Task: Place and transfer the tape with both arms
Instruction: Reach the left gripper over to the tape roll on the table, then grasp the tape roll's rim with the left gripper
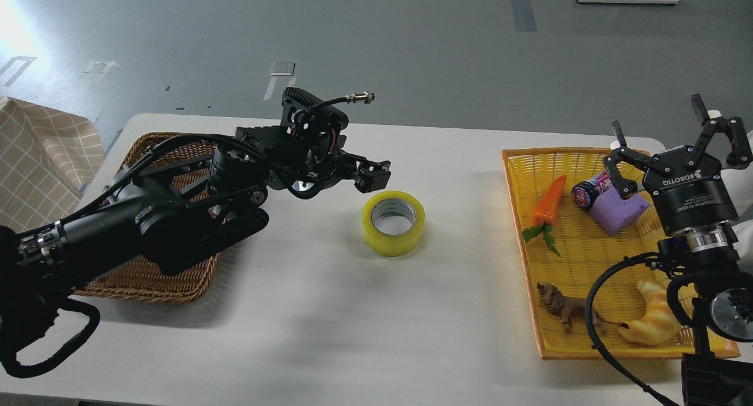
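Note:
The tape (394, 222), a yellow roll with a grey-white core, lies flat on the white table (353, 323) near its middle. My left gripper (372, 176) hangs just above and behind the roll's upper left edge, apart from it. Its dark fingers overlap, so I cannot tell how they stand. My right gripper (676, 132) is open with its fingers spread upward, empty, over the back right corner of the yellow tray (516, 229).
A brown wicker basket (147, 285) sits at the left under my left arm. The yellow tray holds a toy carrot (550, 203), a can (590, 192), a purple block (620, 210), a toy lion (562, 306) and a croissant toy (653, 322). A checked cloth (35, 159) is far left.

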Tool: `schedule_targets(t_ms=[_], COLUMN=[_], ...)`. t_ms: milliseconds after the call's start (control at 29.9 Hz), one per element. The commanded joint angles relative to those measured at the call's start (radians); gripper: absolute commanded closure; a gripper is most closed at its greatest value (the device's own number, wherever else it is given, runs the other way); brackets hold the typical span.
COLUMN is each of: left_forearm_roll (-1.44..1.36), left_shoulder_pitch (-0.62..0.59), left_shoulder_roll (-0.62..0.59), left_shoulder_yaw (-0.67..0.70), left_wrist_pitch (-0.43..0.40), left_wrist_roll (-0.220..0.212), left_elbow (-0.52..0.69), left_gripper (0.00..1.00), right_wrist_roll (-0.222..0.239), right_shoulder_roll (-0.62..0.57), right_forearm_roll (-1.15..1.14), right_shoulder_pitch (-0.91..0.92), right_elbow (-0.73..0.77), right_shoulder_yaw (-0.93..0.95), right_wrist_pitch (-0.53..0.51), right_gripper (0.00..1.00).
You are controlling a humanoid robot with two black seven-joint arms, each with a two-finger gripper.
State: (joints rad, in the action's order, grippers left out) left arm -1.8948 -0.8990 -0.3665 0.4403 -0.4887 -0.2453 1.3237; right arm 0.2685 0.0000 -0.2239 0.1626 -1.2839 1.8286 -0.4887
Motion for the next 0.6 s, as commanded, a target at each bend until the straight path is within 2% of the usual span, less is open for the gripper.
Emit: schedule_targets(t_ms=[0,301,568], left_forearm_roll=[0.002,0.005,0.006], left_shoulder_pitch=[0.000,0.011,0.020], left_shoulder_roll=[0.027,0.093,0.127], left_shoulder_yaw=[0.000,0.000,-0.005], left_wrist_pitch=[0.000,0.000,0.000], left_wrist_roll=[0.000,0.000,0.001], left_elbow=[-0.011,-0.133,-0.169], left_gripper=[0.02,0.02,0.02], right_wrist_roll=[0.000,0.000,0.000], right_shoulder_roll=[0.000,0.000,0.000], right_forearm_roll=[0.000,-0.002,-0.002], right_shoulder_pitch=[0.002,0.000,0.000], right_elbow=[0.000,0.000,0.001], right_shoulder_yaw=[0.000,-0.002,-0.002], right_wrist_pitch=[0.000,0.000,0.000], right_gripper=[0.00,0.00,0.00])
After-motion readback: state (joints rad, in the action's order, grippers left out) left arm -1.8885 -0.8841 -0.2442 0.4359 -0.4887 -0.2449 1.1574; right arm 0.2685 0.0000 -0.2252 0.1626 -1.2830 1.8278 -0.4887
